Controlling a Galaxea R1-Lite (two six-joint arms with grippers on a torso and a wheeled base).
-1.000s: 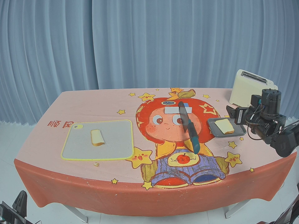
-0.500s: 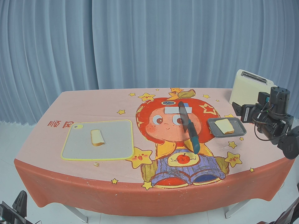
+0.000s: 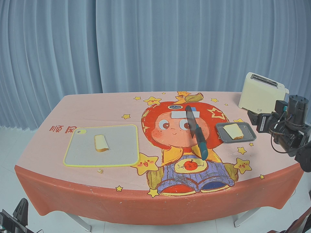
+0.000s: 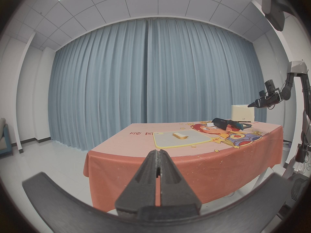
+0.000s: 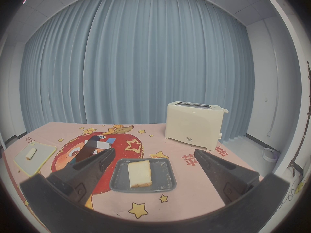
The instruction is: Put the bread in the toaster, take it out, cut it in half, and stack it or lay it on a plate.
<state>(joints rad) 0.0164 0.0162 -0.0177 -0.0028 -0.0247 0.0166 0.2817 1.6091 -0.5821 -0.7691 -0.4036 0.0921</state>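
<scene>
Jaws of the right gripper (image 5: 154, 152) are spread wide and empty, held just beside the grey plate (image 3: 248, 132), on which one bread half (image 3: 233, 131) is laid. Jaws of the left gripper (image 4: 158, 152) are pressed together, off the table's near left corner. The second bread half (image 3: 101, 143) is seen on the cutting board (image 3: 123, 143), long axis running away from the robot, well apart from the plate; the left arm is judged nearer.

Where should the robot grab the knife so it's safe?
Probably by the teal handle, coming down from above. The knife is propped on a small white-and-blue rest, handle toward the robot's edge and dark blade pointing away, so the handle is nearer and blunt.
</scene>
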